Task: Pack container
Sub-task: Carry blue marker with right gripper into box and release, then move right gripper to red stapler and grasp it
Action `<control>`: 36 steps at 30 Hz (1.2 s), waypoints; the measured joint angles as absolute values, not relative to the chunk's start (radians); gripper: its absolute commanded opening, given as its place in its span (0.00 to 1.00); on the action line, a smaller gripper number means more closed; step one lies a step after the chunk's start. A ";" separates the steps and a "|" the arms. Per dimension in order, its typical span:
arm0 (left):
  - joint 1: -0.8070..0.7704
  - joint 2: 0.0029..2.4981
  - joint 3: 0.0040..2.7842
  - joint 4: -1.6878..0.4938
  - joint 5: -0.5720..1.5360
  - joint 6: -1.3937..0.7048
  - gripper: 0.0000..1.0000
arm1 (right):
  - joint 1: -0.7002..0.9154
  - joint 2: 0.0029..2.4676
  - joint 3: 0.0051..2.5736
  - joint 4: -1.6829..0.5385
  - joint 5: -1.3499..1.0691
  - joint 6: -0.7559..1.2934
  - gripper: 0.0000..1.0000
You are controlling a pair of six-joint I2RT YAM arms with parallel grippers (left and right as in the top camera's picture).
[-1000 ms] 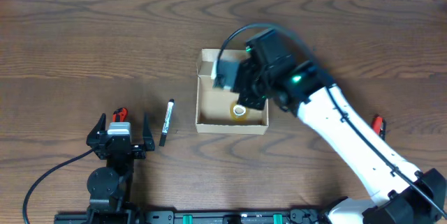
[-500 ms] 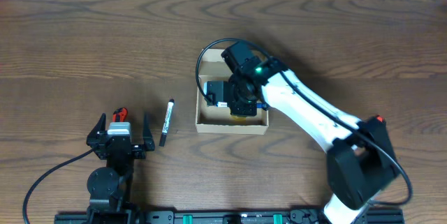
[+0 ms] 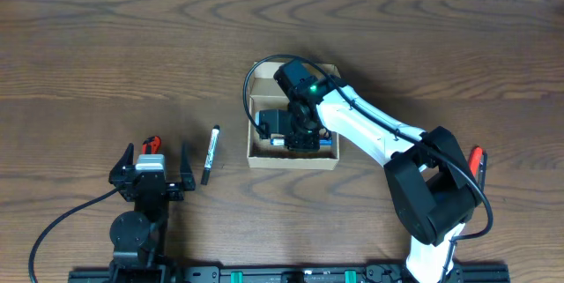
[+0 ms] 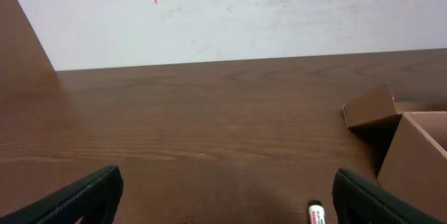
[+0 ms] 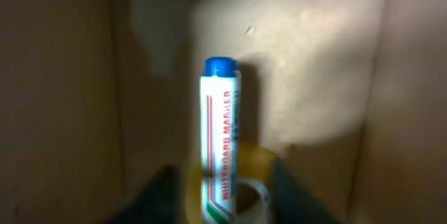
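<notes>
Box (image 3: 291, 161): it sits mid-table (image 3: 106, 54), just your side of centre. Its flap (image 3: 264, 78) is hinged on the far wall and folded back, so the top is open. Judgement: thin plain cardboard, so treat it as light, with walls that bow under a pinch and a base that slides easily on the smooth wood. It is not fragile, but it creases. If you must move it, take a side wall close to a corner, where the fold stiffens it. To shut it, push the flap by its free edge rather than near the hinge. The contents are loose. A blue-capped whiteboard marker (image 5: 221, 133) lies along the floor with its lower end across a yellowish tape roll (image 5: 255, 168). Expect both to roll or shift if you tilt or jolt the box. The right gripper (image 5: 227, 203) is down inside the box over the marker. The wrist picture is blurred, but its fingers stand parted with a gap on either side of the barrel, pinching nothing as far as you can tell. The left gripper (image 3: 154, 167) rests near the front edge, well apart from the box, jaws spread wide and empty. A black marker (image 3: 211, 153) lies on the wood just beside it, between it and the box, not yet packed.
</notes>
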State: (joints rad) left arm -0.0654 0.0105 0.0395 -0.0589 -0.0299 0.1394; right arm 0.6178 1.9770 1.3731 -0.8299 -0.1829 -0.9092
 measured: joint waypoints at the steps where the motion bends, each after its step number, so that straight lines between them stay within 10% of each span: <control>1: -0.065 0.010 0.039 -0.059 -0.030 0.139 0.95 | 0.618 1.975 1.373 -0.825 -0.183 -0.908 0.66; 12: -0.065 0.010 0.039 -0.059 -0.030 0.139 0.96 | 0.584 1.789 1.375 -0.812 -0.189 -0.708 0.82; 16: -0.065 0.010 0.039 -0.059 -0.030 0.139 0.95 | 0.477 1.693 1.377 -0.848 -0.185 -0.497 0.61; 20: -0.065 0.010 0.040 -0.059 -0.030 0.139 0.95 | 0.323 1.615 1.379 -0.885 -0.101 -0.289 0.85; 36: -0.065 0.010 0.039 -0.059 -0.030 0.139 0.95 | -0.361 1.499 1.360 -1.190 0.111 0.229 0.97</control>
